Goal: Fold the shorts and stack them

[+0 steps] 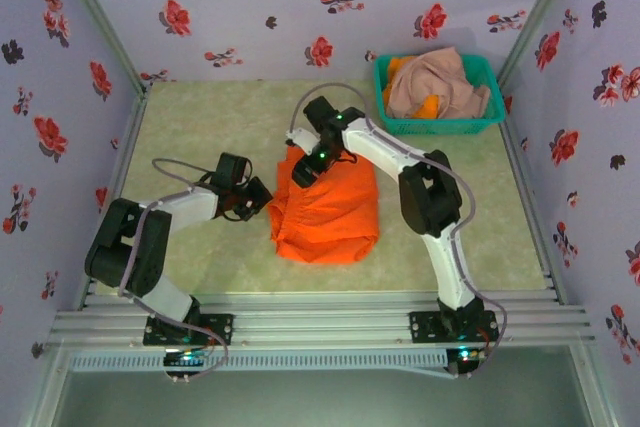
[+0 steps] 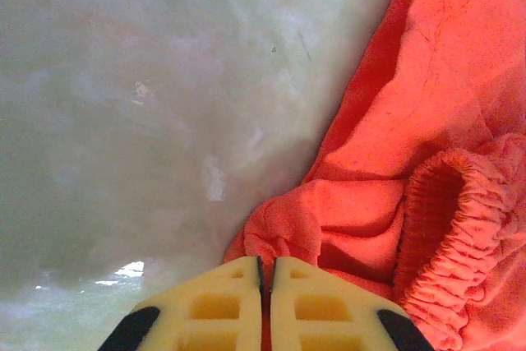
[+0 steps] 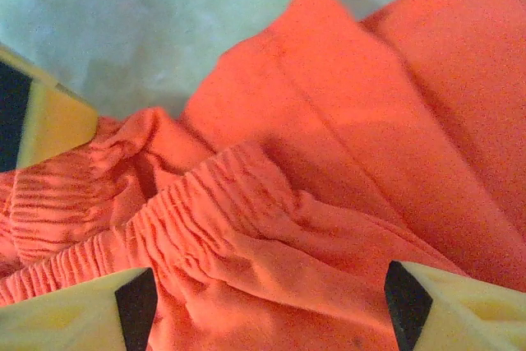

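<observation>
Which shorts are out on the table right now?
The orange shorts at mid-table; the pink-beige shorts and another orange pair sit in the teal basket.

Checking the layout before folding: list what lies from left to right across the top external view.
left claw → orange shorts → teal basket

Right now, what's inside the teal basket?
The teal basket holds pink-beige shorts heaped on top, with orange cloth poking out beneath. Anything deeper, and the basket's floor, is covered.
</observation>
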Robot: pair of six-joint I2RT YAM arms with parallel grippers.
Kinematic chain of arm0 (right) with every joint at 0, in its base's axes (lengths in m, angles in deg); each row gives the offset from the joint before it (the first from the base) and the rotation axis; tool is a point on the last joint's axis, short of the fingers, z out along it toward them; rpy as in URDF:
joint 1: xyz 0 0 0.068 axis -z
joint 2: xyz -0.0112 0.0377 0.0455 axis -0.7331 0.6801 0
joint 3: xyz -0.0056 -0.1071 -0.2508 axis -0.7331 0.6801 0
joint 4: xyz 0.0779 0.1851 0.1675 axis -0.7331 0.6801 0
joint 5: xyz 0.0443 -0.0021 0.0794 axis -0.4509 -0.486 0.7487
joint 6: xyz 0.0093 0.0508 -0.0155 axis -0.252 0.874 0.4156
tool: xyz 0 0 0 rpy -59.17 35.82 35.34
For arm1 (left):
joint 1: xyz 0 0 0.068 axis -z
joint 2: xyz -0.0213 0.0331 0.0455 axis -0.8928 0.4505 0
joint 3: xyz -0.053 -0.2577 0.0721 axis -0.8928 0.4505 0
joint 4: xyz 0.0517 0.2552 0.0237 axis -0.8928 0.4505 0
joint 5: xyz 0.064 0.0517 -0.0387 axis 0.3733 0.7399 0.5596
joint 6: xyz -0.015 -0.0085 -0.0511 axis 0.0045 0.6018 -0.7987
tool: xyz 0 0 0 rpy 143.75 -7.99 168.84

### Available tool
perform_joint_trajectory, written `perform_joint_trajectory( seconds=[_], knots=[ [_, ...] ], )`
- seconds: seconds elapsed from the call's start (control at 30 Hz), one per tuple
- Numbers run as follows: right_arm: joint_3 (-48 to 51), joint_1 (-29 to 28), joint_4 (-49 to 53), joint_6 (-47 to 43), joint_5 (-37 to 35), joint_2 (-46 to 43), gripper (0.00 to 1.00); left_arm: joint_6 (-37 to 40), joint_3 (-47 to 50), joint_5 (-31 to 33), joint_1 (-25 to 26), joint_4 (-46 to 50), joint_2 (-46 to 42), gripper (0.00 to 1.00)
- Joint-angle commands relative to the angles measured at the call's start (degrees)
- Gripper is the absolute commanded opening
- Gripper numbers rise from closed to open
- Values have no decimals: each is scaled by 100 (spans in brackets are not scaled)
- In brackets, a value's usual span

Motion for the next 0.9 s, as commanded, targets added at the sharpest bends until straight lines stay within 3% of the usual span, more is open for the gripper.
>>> perform_joint_trajectory(
  seconds=[0.0, 0.2, 0.37, 0.57, 0.67, 0.8, 0.87],
  knots=[
    [-114, 8, 113, -894, 654, 184, 74, 115, 71, -126, -30, -109, 36, 0],
    [-721, 8, 892, -1567, 724, 680, 68, 229, 1, -177, -30, -110, 2, 0],
    [-690, 8, 911, -1662, 1083, 710, 57, 250, -68, -197, -30, -101, 11, 0],
    [-680, -36, 924, -1786, 938, 841, 48, 324, -156, -194, -31, -74, -25, 0],
    [-662, -45, 896, -1803, 948, 870, 37, 334, -180, -197, -31, -104, -26, 0],
    [-524, -47, 625, -1785, 830, 695, 9, 396, -225, -195, -27, -197, -105, 0],
    [-403, -47, 497, -1797, 797, 524, 3, 523, -305, -197, -25, -176, -195, 0]
  ],
)
